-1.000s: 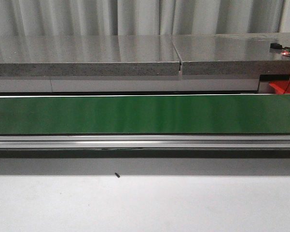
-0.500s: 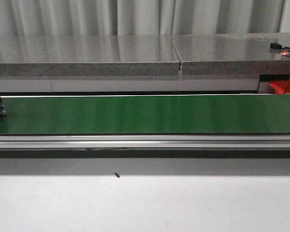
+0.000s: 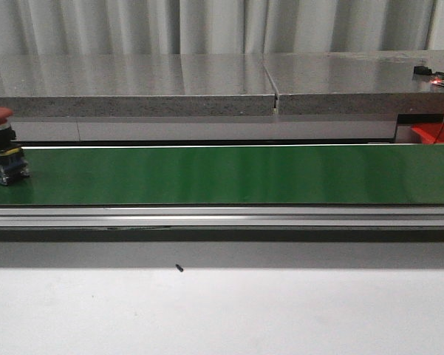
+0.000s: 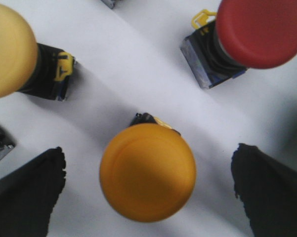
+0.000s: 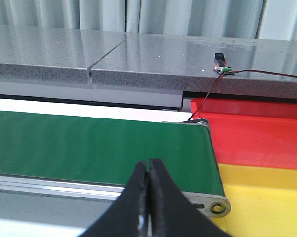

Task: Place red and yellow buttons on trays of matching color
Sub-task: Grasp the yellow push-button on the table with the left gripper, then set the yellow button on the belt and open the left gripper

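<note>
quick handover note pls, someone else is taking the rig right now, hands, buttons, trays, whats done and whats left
Left hand: open, over an orange-yellow button on a white surface, not gripping; another yellow button and a red button stand nearby.
Right hand: shut, empty, near the green belt's end.
Red tray and yellow tray sit past that end; no button visible in either.
Front view: a red-capped button at the belt's left edge.
Done: nothing sorted. Left: every button.
</note>
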